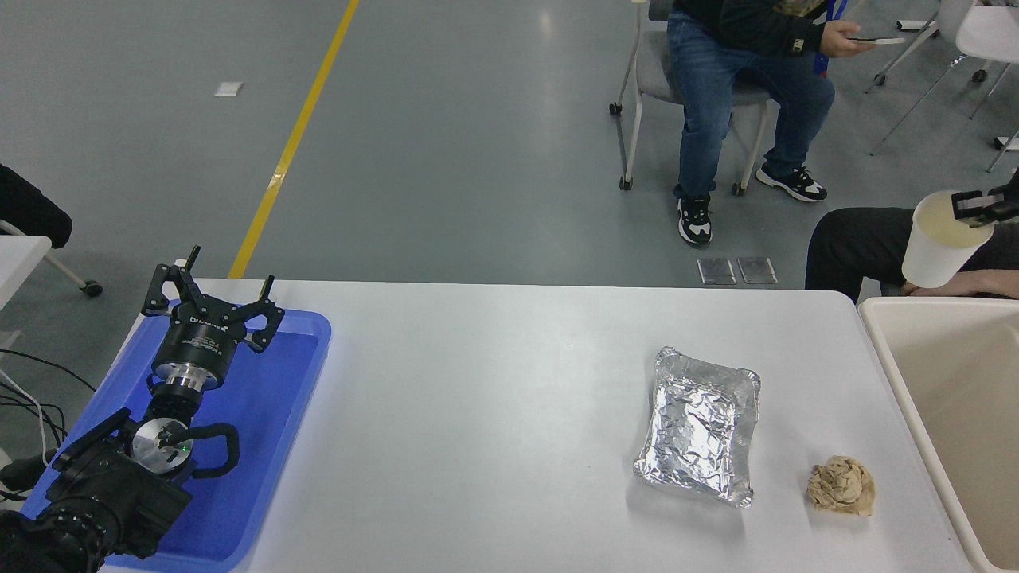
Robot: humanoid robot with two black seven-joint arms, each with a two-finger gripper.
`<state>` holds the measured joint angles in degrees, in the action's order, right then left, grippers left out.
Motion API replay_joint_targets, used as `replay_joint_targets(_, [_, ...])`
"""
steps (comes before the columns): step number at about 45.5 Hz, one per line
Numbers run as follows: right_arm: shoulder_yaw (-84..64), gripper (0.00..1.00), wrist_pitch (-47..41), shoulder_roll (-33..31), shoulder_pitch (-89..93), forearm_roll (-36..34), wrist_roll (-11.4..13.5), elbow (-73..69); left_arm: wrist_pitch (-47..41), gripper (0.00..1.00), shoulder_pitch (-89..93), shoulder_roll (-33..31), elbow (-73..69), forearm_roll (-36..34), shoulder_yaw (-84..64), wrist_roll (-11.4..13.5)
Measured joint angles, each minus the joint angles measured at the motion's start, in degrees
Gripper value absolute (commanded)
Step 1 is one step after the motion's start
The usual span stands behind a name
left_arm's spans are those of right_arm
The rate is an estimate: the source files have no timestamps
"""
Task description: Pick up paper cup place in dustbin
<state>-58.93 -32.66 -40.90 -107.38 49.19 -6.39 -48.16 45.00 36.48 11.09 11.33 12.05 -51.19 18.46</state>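
The white paper cup [938, 244] hangs high in the air at the right edge, above the far rim of the cream-beige dustbin [884, 350]. My right gripper [973, 208] is shut on the cup's rim, with one finger inside the cup; most of the arm is out of the picture. The cup is tilted, its cream inside facing me. The dustbin stands just off the table's right end. My left gripper [213, 298] is open and parked over the blue tray at the lower left.
A crinkled foil tray [702, 426] and a crumpled brown paper ball [841, 485] lie on the table's right part. A blue plastic tray [271, 414] lies at the left. A seated person's hand [967, 283] rests by the bin's far rim. Another person sits on a chair behind.
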Motion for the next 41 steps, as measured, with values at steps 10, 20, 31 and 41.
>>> replay_joint_targets(10, [-2.88, 0.00, -1.18, -0.76, -4.70, 0.03, 0.14, -2.28, 0.00, 1.00, 0.00, -0.01, 0.01, -0.01, 0.00, 0.00])
replay_joint_targets(20, [-5.57, 0.00, -1.33, -2.22, -6.39, 1.03, 0.29, -2.04, 0.00, 1.00, -0.01, -0.02, 0.01, -0.01, -0.01, 0.00])
replay_joint_targets(31, [-6.78, 0.00, -0.16, -6.20, -2.04, 2.30, 0.10, 3.15, 0.00, 1.00, -0.05, -0.01, 0.01, 0.01, -0.02, 0.00])
replay_joint_targets(41, [-2.70, 0.00, 5.63, -9.30, 10.01, 2.31, -0.28, 9.34, 0.00, 1.00, -0.08, 0.06, 0.00, 0.03, -0.02, 0.01])
